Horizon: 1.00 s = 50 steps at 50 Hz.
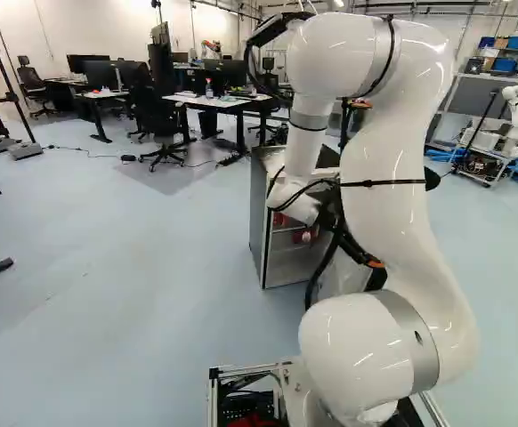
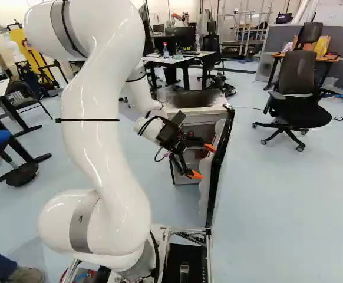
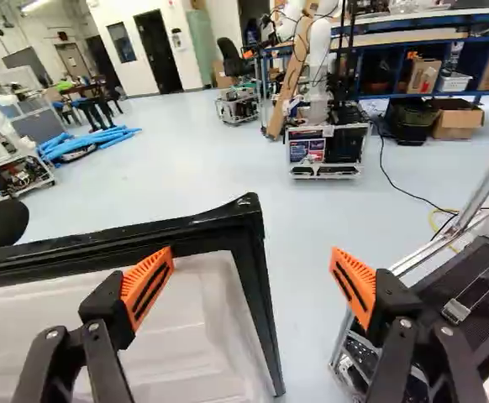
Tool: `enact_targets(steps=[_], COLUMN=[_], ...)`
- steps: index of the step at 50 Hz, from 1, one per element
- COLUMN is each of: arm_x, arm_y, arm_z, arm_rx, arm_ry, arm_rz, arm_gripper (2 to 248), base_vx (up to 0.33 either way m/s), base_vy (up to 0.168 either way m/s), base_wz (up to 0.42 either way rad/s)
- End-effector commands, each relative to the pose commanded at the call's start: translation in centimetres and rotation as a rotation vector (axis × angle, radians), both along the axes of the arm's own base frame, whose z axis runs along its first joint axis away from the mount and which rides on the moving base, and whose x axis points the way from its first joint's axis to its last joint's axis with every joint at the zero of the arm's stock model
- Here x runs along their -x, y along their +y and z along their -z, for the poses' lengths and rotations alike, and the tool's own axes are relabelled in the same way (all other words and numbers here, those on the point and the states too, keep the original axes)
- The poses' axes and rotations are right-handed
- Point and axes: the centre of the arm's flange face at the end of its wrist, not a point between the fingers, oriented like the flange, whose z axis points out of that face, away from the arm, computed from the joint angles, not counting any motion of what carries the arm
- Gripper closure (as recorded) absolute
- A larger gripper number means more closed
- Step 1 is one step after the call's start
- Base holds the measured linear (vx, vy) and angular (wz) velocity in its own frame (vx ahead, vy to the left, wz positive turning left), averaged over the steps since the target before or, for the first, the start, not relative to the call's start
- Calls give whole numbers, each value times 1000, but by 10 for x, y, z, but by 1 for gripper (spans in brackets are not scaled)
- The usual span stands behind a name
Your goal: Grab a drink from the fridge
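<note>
Arching forward, jaws spread, near fridge door (image 3: 192,327)

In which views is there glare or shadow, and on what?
Left base view: bright streaks on the white arm, a soft shadow under the office chair. Right base view: similar streaks on the arm. Wrist view: pale sheen on the floor.

In the left base view our arm (image 1: 401,205) hides much of our gripper (image 2: 203,161) and part of the fridge (image 1: 258,222), and the red items (image 1: 305,235) inside are too small for us to name. In the right base view our gripper covers some of the fridge's inside, while the wrist view shows us the door (image 3: 177,323) cut off at 2 edges.
</note>
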Motion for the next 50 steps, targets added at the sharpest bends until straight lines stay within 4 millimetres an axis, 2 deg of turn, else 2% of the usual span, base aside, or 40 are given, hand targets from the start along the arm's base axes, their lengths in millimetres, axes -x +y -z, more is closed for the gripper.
enact_targets(steps=[18,50], arm_x=[-17,-34], arm_y=[-46,-132], arm_z=[-6,-14], arm_rx=[3,32], arm_ry=[-51,-121], arm_rz=[109,227], arm_gripper=[3,3], base_vx=[0,0], base_vy=[0,0], base_wz=[0,0])
